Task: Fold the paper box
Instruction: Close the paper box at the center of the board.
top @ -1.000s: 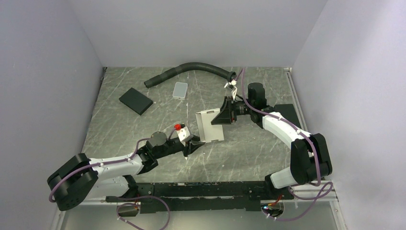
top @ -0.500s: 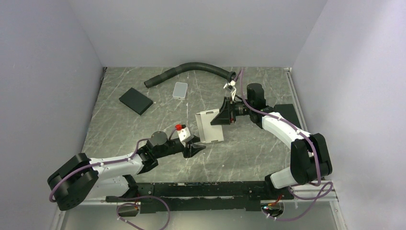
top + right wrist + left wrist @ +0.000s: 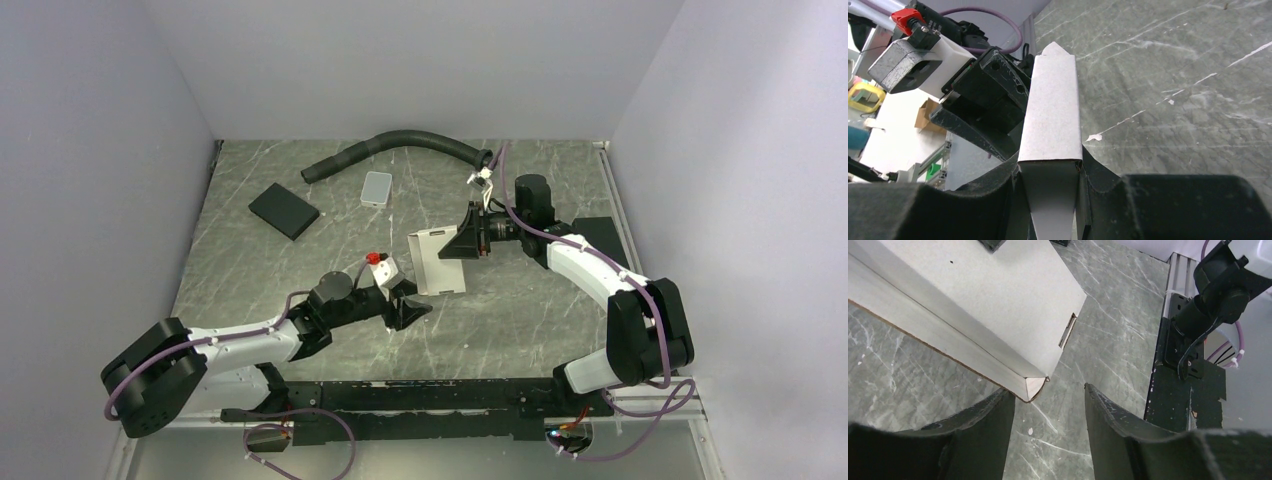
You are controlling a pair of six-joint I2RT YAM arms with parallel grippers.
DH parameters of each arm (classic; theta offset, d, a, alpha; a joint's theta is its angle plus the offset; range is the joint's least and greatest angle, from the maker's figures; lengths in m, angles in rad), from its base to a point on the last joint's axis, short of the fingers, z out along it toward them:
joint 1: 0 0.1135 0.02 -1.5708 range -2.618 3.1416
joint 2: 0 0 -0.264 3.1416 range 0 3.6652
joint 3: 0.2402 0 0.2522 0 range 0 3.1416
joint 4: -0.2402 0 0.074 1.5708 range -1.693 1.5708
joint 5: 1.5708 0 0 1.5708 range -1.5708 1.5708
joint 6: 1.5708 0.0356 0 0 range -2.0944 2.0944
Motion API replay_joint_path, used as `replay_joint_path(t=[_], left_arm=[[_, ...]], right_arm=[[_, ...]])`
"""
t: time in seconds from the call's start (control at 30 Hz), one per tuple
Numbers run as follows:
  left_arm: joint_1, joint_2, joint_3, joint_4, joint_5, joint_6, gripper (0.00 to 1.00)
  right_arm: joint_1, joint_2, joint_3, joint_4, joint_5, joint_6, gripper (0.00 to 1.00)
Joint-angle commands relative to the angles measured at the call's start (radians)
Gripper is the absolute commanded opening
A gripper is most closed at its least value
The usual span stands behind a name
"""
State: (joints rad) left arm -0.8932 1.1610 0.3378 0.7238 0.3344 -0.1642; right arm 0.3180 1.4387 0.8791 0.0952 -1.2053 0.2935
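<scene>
Widened left gripper point(image 3: 410, 312), spread, 7 o'clock of paper box point(image 3: 435, 264) | 3 o'clock edge pinched in right gripper point(image 3: 463, 246) | likely light, flimsy: hold creases

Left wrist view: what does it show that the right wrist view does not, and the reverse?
Only the left wrist view: the broad face of the paper box with its slot, and the left gripper, jaws apart, beside the box's corner. Only the right wrist view: the right gripper clamped on the box's narrow side, and a red cap on the left arm's wrist. Both: the box and the marble table.
</scene>
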Motion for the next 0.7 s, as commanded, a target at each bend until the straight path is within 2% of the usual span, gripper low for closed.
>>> replay_joint_path(t=[0.0, 0.1, 0.27, 0.5, 0.67], left_arm=[[-0.017, -0.023, 0.048, 0.158, 0.006, -0.115, 0.59], [-0.018, -0.034, 0.047, 0.168, -0.044, -0.183, 0.66], [-0.017, -0.035, 0.093, 0.085, -0.105, -0.315, 0.77], [-0.016, -0.033, 0.184, -0.083, -0.151, -0.452, 0.83], [-0.015, -0.026, 0.201, -0.092, -0.145, -0.519, 0.83]], right_arm=[[-0.002, -0.001, -0.010, 0.071, 0.171, -0.031, 0.00], [-0.002, -0.001, -0.015, 0.075, 0.188, -0.024, 0.00], [-0.003, 0.001, -0.019, 0.071, 0.211, -0.024, 0.00], [-0.002, 0.003, -0.016, 0.051, 0.248, -0.031, 0.00], [-0.002, 0.003, -0.015, 0.048, 0.263, -0.030, 0.00]])
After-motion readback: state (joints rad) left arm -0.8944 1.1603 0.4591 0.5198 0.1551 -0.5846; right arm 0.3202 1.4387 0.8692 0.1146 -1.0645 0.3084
